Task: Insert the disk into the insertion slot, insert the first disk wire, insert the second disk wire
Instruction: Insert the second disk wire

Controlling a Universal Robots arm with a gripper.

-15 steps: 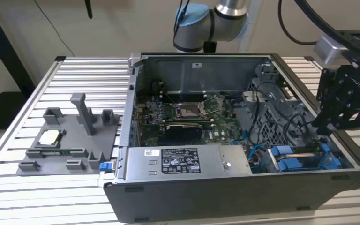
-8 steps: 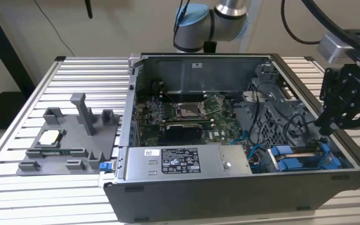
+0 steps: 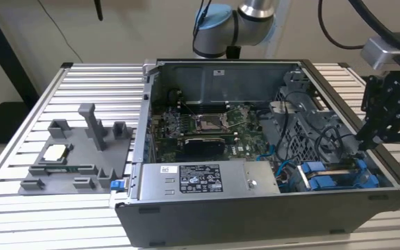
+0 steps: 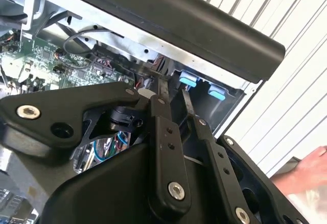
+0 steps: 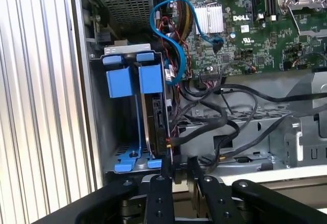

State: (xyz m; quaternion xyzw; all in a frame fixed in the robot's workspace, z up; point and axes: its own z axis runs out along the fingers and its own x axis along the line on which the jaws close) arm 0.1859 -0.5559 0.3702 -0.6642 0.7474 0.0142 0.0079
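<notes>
The disk (image 5: 155,124) is sitting on edge in the insertion slot (image 5: 110,132) at the corner of the case (image 3: 255,219), its blue carrier (image 5: 127,78) showing; the pincer (image 5: 179,172) is pinching narrowly on a dark wire plug (image 5: 172,155) just beside the disk's end; black cables (image 5: 225,117) are crowding alongside.

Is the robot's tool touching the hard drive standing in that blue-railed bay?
Cannot tell. In the first wrist view the tool overlaps the hard drive's near edge, but neither contact nor a gap shows plainly.
</notes>
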